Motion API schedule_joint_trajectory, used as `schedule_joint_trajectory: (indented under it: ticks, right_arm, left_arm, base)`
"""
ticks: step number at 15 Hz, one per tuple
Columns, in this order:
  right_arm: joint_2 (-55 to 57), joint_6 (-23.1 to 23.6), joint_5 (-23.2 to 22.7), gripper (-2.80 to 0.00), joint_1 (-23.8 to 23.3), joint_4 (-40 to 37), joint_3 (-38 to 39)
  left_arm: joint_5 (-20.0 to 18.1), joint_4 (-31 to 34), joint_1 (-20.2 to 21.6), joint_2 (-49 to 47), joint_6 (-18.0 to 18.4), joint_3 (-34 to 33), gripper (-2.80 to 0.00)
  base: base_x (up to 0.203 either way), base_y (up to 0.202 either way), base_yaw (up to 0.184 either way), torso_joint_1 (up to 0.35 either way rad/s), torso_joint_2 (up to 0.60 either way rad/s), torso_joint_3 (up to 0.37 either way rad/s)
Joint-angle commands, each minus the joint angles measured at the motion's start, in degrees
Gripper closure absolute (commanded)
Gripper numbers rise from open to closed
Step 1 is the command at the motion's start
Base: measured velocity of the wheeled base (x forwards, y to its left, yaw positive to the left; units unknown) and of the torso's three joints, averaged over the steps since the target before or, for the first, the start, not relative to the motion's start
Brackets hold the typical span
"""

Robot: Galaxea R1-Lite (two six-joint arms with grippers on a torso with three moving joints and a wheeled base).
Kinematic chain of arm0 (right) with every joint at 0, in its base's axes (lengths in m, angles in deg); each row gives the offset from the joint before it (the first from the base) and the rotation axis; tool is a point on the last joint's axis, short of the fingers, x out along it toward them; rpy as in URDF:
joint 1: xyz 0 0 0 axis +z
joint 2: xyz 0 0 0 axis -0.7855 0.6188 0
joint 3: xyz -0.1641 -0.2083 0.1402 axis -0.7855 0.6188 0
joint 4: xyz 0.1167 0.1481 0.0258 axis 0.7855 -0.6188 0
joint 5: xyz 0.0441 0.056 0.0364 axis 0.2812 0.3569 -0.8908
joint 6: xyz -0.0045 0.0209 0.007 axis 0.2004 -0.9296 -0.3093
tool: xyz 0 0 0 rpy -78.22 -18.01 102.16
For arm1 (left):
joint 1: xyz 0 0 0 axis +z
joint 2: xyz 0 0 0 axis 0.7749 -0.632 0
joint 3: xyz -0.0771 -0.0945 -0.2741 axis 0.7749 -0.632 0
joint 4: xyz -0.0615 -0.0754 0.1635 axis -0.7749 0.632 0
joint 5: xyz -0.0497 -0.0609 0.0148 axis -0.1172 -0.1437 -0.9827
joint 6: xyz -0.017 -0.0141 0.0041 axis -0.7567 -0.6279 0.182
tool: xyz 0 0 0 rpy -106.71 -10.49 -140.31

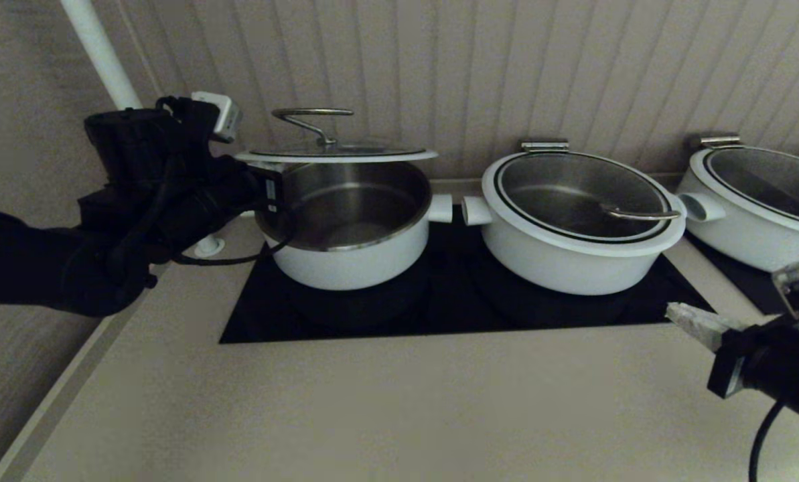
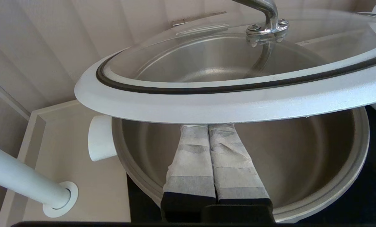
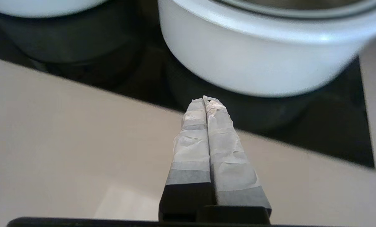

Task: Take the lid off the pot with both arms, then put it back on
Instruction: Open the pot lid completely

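Beige counter [image 1: 345, 402] | my left gripper [image 2: 208, 126] pressed closed under the lid [image 1: 335, 154], lifted above the pot [image 1: 345, 221] | my right gripper [image 3: 204, 100] closed, empty, near right.

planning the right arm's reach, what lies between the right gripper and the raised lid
In the head view, bare counter, the black cooktop, the covered middle pot and the open pot lie between the right gripper and the lid.

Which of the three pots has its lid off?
The leftmost pot: its lid is raised above it on the left end effector. The other two are covered.
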Motion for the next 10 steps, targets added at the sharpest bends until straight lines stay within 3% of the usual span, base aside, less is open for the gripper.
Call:
schedule_joint_trajectory:
  ticks: [1,3,5,10]
  right_arm:
    - [-3.31,0.13,-0.09,0.00,-1.21,0.34,3.20]
    - [-5.69,0.33,-0.16,0.00,-5.55,0.19,6.31]
    - [-8.46,0.33,-0.51,0.00,-6.41,0.05,9.46]
    - [-12.25,1.26,-0.36,0.00,-12.25,-2.52,9.59]
  left_arm:
    - [0.22,-0.27,0.00,0.28,0.02,-0.02,0.00]
    - [0.55,-0.27,0.00,0.28,0.11,0.03,0.00]
    - [0.55,-0.27,0.00,0.19,0.02,-0.06,0.00]
    - [0.59,-0.27,-0.08,-0.58,-0.01,0.03,0.00]
  base:
    - [0.000,0.000,0.000,0.000,0.00,0.000]
    - [0.000,0.000,0.000,0.000,0.00,0.000]
    - [0.000,0.000,0.000,0.000,0.00,0.000]
    - [0.000,0.000,0.000,0.000,0.00,0.000]
